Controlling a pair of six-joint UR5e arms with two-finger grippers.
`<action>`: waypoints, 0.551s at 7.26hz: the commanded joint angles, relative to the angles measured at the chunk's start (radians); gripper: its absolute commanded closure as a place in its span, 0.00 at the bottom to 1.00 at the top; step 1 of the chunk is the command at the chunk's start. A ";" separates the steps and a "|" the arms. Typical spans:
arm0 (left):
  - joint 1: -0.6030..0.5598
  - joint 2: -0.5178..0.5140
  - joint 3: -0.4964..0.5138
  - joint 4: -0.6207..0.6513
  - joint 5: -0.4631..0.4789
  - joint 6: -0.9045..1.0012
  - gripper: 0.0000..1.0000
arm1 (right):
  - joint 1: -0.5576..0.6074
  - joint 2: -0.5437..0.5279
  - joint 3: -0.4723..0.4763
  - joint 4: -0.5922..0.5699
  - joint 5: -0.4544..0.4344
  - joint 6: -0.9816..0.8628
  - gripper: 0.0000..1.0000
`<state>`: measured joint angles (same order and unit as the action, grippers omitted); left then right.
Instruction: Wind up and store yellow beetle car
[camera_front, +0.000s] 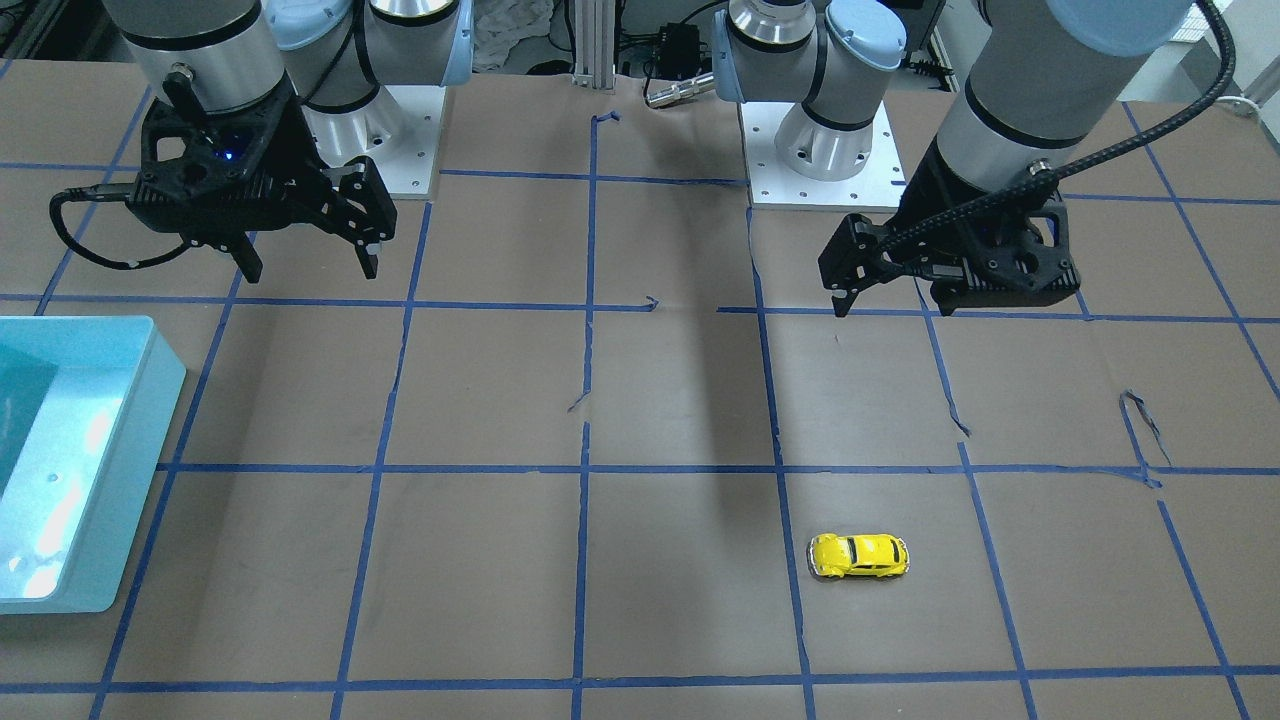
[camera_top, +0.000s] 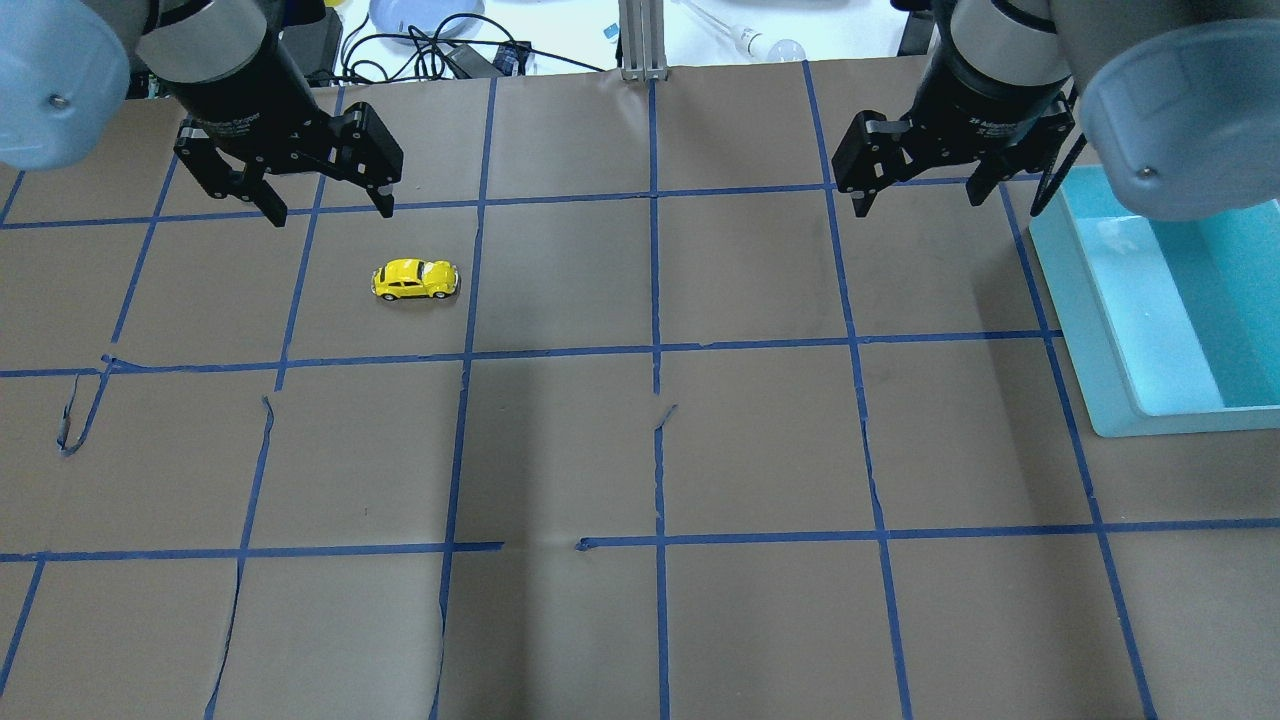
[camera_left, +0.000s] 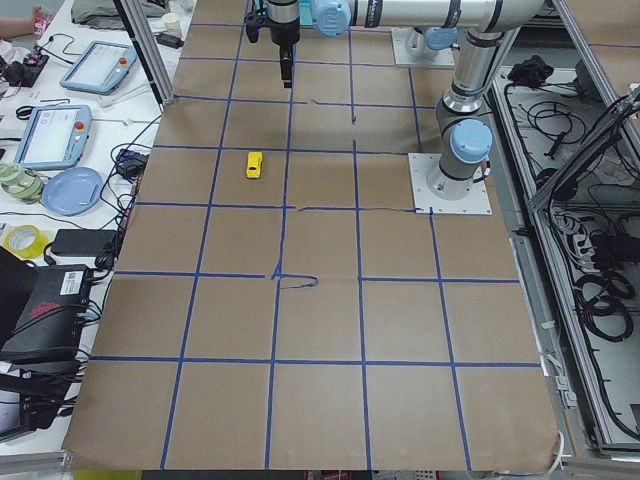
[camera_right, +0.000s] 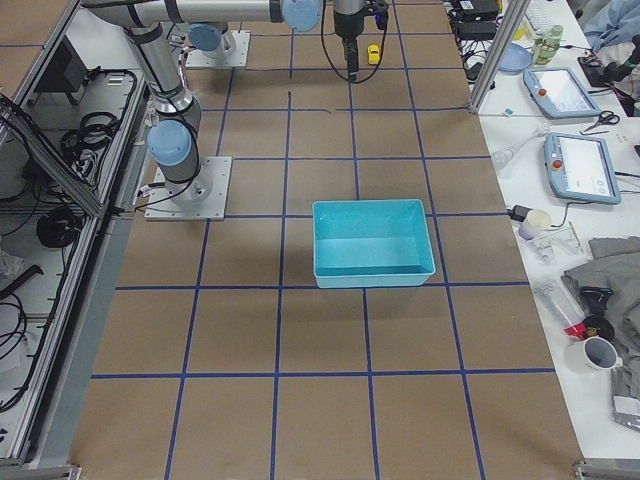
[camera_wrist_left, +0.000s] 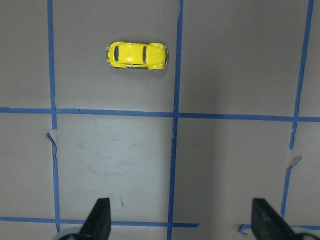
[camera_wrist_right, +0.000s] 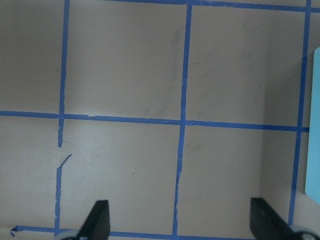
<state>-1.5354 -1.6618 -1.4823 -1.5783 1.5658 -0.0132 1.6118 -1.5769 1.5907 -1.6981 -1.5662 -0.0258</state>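
Two grippers hang over the table, both spread wide with nothing in them. The left gripper (camera_top: 330, 210) sits high, just back of the car (camera_top: 415, 279), which stands on its wheels on the brown paper (camera_top: 660, 450) inside one taped square, side-on to me. From the left wrist view the car is ahead of the fingers (camera_wrist_left: 100, 220), off to one side of their centre line, so I judge this a ready pose before the reach: high enough to keep the toy in sight, wide enough to drop over its short body. I would have to shift sideways and come down before closing.

The right gripper (camera_top: 918, 195) hovers next to the bin (camera_top: 1075, 320), well apart from the car. That is probably why it waits there: the bin is on its side, so storing looks like its job, or a long carry for the left.

I see nothing between the left gripper and the car. Torn, lifted bits of blue tape (camera_top: 80, 410) curl up nearby; a rolling car could catch on them. Cables and a plate (camera_top: 425, 15) lie beyond the table edge, out of reach.
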 joint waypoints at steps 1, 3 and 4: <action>-0.002 -0.003 0.002 0.001 -0.013 -0.005 0.00 | -0.001 0.000 0.000 0.000 0.000 0.000 0.00; 0.001 -0.009 -0.001 0.000 -0.012 -0.008 0.00 | -0.001 0.001 0.000 0.000 0.000 0.000 0.00; 0.000 -0.019 -0.001 0.000 -0.010 -0.010 0.00 | -0.001 0.002 0.000 0.000 0.000 0.001 0.00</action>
<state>-1.5358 -1.6717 -1.4826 -1.5788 1.5544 -0.0216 1.6108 -1.5760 1.5907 -1.6981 -1.5662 -0.0254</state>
